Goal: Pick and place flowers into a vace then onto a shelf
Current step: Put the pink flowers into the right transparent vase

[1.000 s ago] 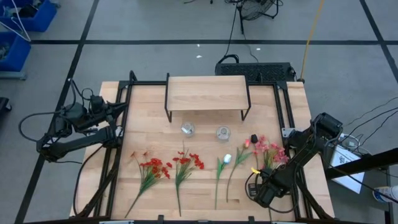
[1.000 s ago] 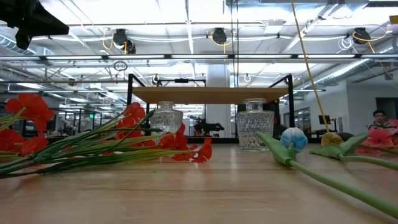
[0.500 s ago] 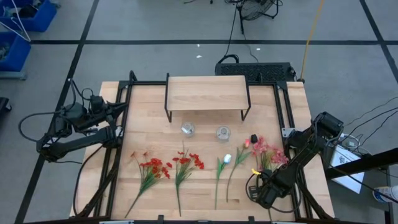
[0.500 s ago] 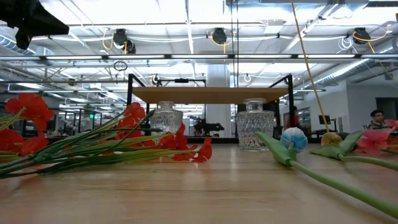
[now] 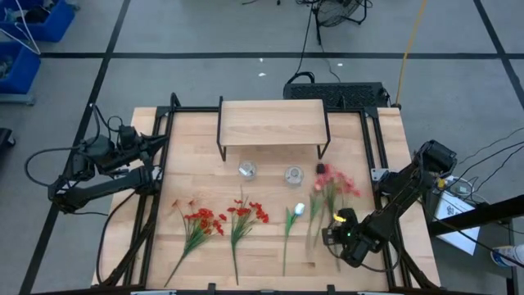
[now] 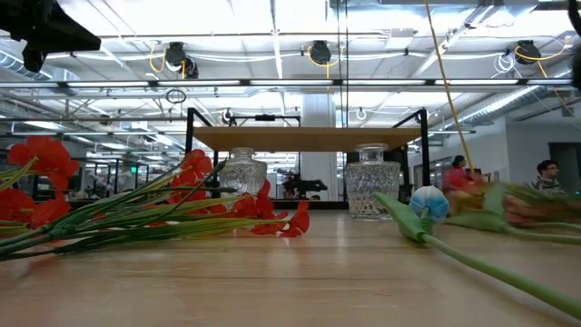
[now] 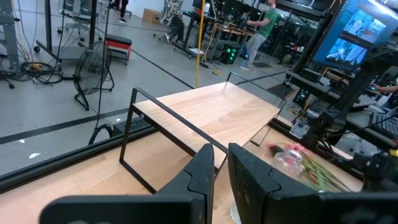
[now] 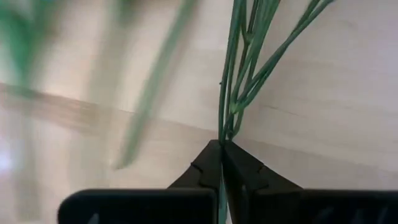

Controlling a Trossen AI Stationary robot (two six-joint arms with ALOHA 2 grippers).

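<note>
**Mia:** What is the right gripper [image 5: 336, 232] doing?

**Sam:** It is over the right side of the table [image 5: 188, 152], near the front. Its two fingers are pinched tight on the green stems of the pink spray [image 5: 332, 185]. In the right wrist view you can see the stems [image 8: 239, 74] go right in between the finger tips.

**Mia:** Where do the pink blossoms point?

**Sam:** Toward the shelf [image 5: 272, 121]. They are near the right vase [image 5: 294, 174]. They look blurry in the low view [image 6: 508, 202].

**Mia:** And the left gripper [image 5: 160, 141]?

**Sam:** It waits at the left edge of the table, far from the flowers. Its fingers [image 7: 205, 174] are almost shut, with only a thin gap. It holds nothing.

**Mia:** Where are the other flowers?

**Sam:** Two red sprays lie flat in front, one on the left [image 5: 199, 225] and one just beside it [image 5: 245, 220]. A white tulip [image 5: 293, 218] lies between the red sprays and the pink one.

**Mia:** And the vases?

**Sam:** Two small glass ones stand just in front of the shelf. The left vase [image 5: 246, 170] and the right one are both empty.

**Mia:** Is something on the shelf?

**Sam:** No, its top is bare. It stands at the back of the table on thin black legs.
</note>
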